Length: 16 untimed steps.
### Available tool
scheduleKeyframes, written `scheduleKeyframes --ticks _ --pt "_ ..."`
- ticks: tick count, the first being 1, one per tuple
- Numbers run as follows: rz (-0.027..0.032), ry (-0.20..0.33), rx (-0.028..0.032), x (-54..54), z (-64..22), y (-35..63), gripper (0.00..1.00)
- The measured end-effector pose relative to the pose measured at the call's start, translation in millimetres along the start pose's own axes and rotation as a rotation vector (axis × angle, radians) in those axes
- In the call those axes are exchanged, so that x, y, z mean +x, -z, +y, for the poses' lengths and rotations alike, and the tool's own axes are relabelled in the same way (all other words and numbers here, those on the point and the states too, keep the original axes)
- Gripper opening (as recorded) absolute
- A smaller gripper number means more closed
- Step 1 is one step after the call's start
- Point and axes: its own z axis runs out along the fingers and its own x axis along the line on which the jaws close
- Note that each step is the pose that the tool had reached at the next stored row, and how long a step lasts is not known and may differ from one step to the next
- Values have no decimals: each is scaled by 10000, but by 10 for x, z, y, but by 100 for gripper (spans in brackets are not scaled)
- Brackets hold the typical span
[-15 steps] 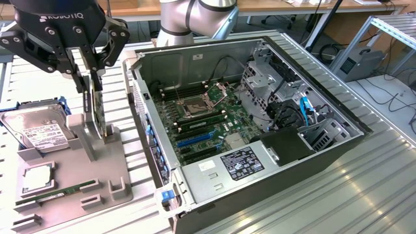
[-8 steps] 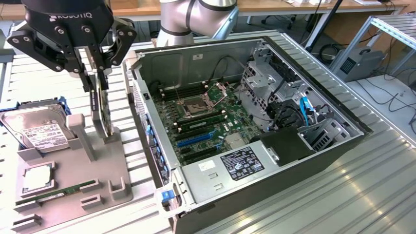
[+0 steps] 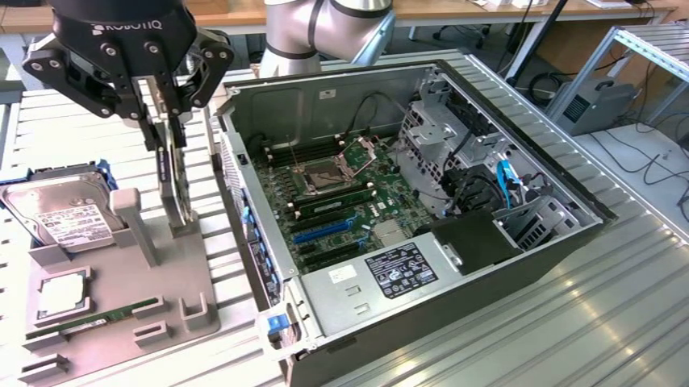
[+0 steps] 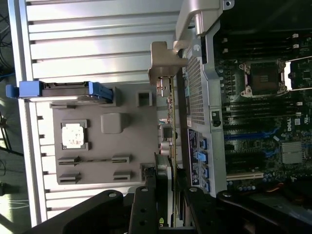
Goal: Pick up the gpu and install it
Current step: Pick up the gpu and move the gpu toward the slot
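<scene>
The gpu [image 3: 174, 185] is a thin card seen edge-on, standing upright over the grey fixture plate [image 3: 119, 322] to the exterior view's left of the open computer case [image 3: 431, 201]. My gripper [image 3: 164, 117] comes down from above, a black finger on each side of the card's upper part, shut on it. The card's lower end is at the fixture's small stand [image 3: 183, 228]; I cannot tell whether it has lifted free. In the wrist view the gpu [image 4: 170, 117] runs away from my gripper [image 4: 168, 178], between the fixture plate [image 4: 107, 146] and the case wall [image 4: 195, 87].
On the fixture lie a silver hard drive [image 3: 60, 214], a CPU [image 3: 63, 294] and a green RAM stick [image 3: 92, 318]. The case lies on its side with the motherboard [image 3: 339, 189] and its blue slots [image 3: 328, 230] exposed. A drive cage [image 3: 436, 141] stands inside.
</scene>
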Motion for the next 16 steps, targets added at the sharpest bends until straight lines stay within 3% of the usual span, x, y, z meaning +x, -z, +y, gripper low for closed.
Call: scheduleKeyframes --ticks 16 --pt "0 1 0 -98 7 -3 27"
